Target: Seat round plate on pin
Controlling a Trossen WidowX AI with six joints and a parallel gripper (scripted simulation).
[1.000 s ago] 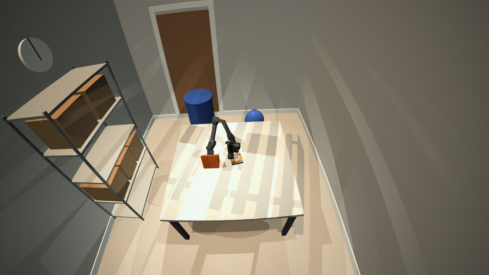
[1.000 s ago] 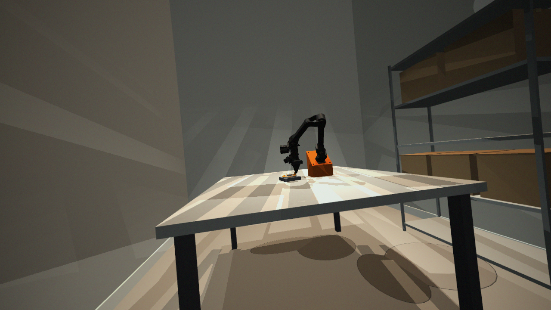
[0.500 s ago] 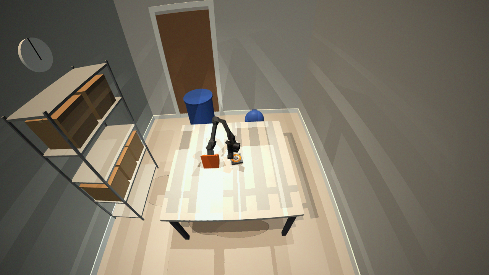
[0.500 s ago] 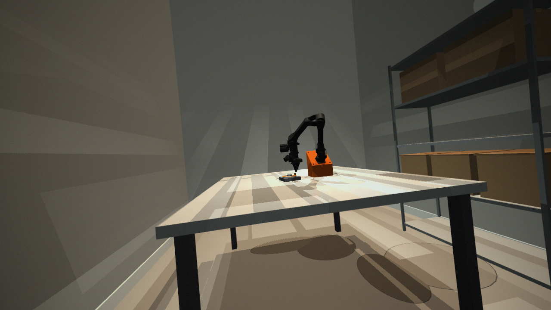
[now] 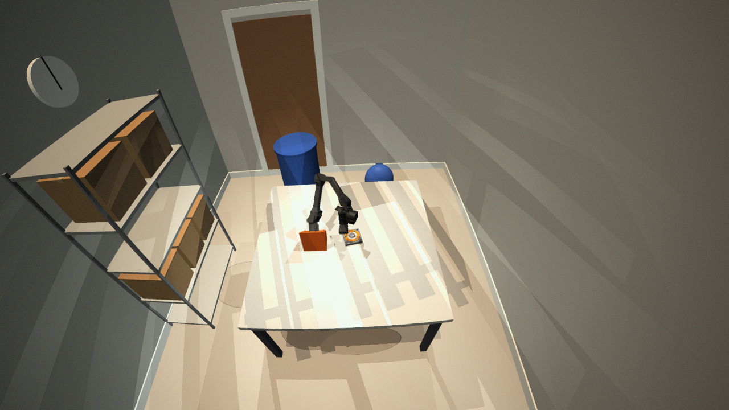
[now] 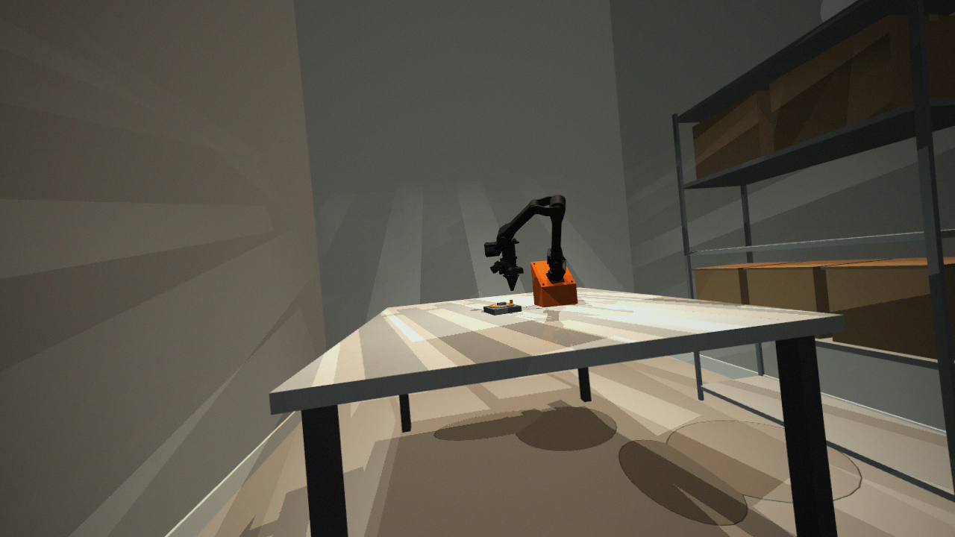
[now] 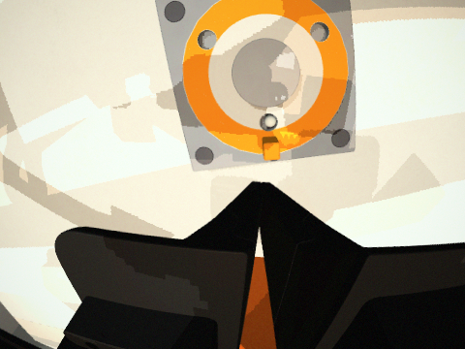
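My gripper is pinched fully closed on nothing, its tip at lower centre of the wrist view, hanging above the table and apart from the plate. The plate lies in the upper half, on the grey base, its orange tab pointing toward me, the hole beside it showing something pale inside, likely the pin. I judge it seated; best to keep rising straight, touching nothing.
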